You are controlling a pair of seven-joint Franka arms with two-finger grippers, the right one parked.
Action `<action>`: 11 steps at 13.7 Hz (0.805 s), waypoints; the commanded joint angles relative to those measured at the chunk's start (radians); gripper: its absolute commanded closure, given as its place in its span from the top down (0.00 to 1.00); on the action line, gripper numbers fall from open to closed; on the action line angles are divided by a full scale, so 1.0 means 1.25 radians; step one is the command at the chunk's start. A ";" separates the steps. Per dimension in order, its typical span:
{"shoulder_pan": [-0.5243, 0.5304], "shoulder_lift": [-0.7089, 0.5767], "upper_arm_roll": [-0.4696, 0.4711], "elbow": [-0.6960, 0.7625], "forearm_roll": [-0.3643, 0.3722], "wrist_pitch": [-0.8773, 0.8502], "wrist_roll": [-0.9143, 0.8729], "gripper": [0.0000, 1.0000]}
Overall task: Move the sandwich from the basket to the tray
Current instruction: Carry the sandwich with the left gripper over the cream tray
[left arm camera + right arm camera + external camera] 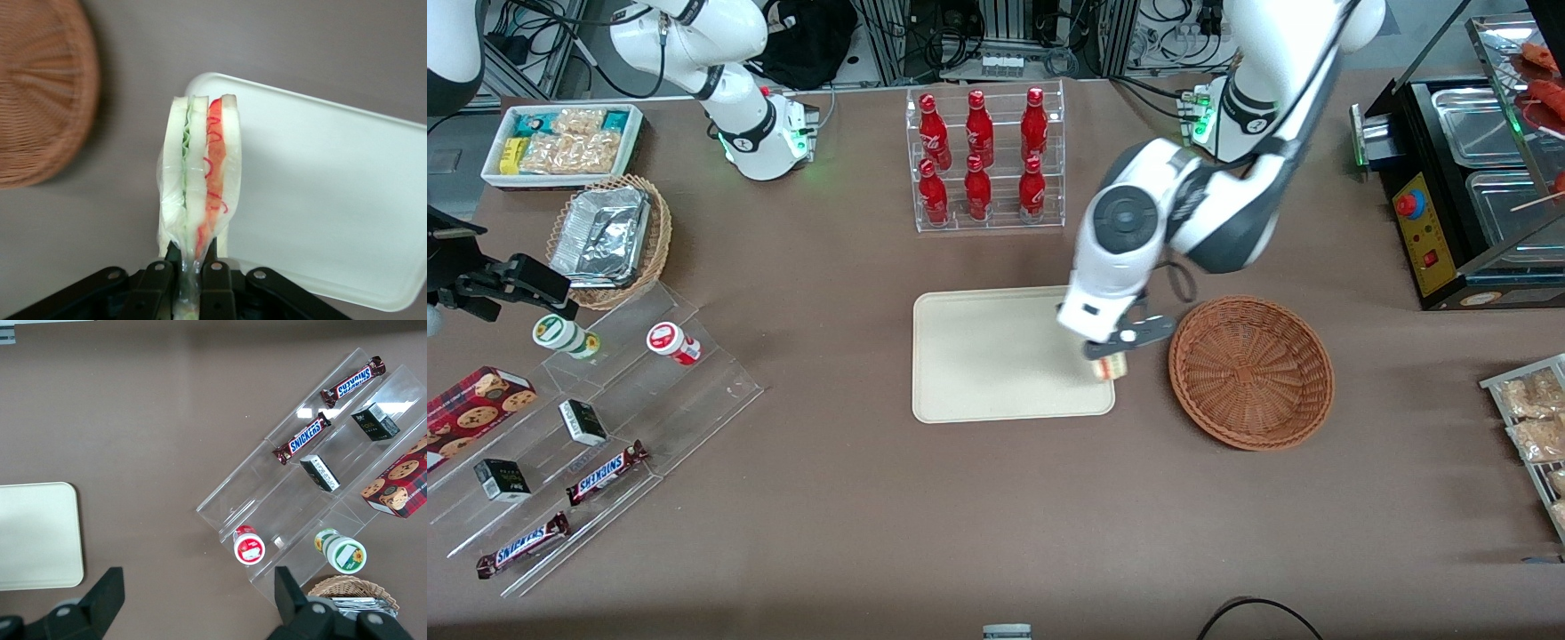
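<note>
My left gripper [1110,354] is shut on the sandwich [1112,366], a wedge of white bread with green and red filling in clear wrap. It hangs over the edge of the cream tray [996,356] that lies beside the basket. In the left wrist view the fingers [155,275] pinch the wrap at the wedge's narrow end, and the sandwich [200,173] points out over the tray's corner [320,200]. The reddish-brown wicker basket [1252,371] is empty and stands beside the tray, toward the working arm's end; it also shows in the left wrist view [40,93].
A clear rack of red bottles [984,158] stands farther from the front camera than the tray. A black food warmer [1467,196] is at the working arm's end. A clear stepped display with snacks [578,444] and a light wicker basket with foil tray [609,236] lie toward the parked arm's end.
</note>
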 commanded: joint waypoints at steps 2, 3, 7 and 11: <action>-0.076 0.137 0.010 0.089 0.011 0.079 0.009 0.14; -0.082 0.159 0.010 0.098 0.011 0.100 0.010 0.14; -0.125 0.214 0.010 0.099 0.015 0.192 0.010 0.14; -0.133 0.233 0.010 0.097 0.020 0.208 0.014 0.19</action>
